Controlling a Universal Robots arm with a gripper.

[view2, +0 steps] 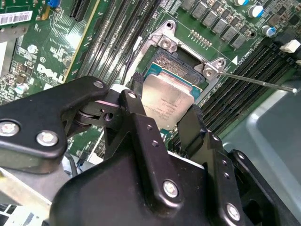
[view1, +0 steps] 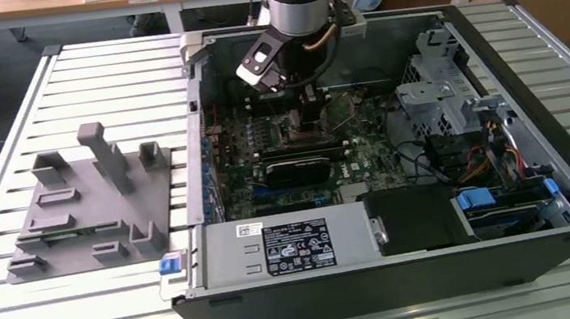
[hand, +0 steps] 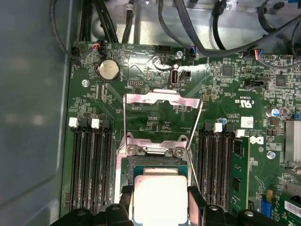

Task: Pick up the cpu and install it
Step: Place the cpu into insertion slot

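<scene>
The cpu point(view2: 170, 96), a small square chip with a shiny silver top, sits between my gripper's point(view2: 163, 107) two black fingers point(view2: 137, 92), which press on its opposite sides. It is right over the open socket point(view2: 162, 61) on the green motherboard; I cannot tell whether it rests in it. In the first wrist view the cpu point(hand: 159, 197) glares bright just below the socket frame point(hand: 153, 149), with the load plate point(hand: 162, 100) swung open beyond it. In the exterior view my gripper point(view1: 313, 119) reaches down into the computer case point(view1: 408, 275).
Memory slots point(hand: 91, 165) flank the socket on both sides. A thin metal lever point(view2: 256, 81) sticks out beside the socket. Cables point(hand: 197, 28) run along the case wall. A grey fixture point(view1: 89, 204) stands on the slatted table at the exterior view's left of the case.
</scene>
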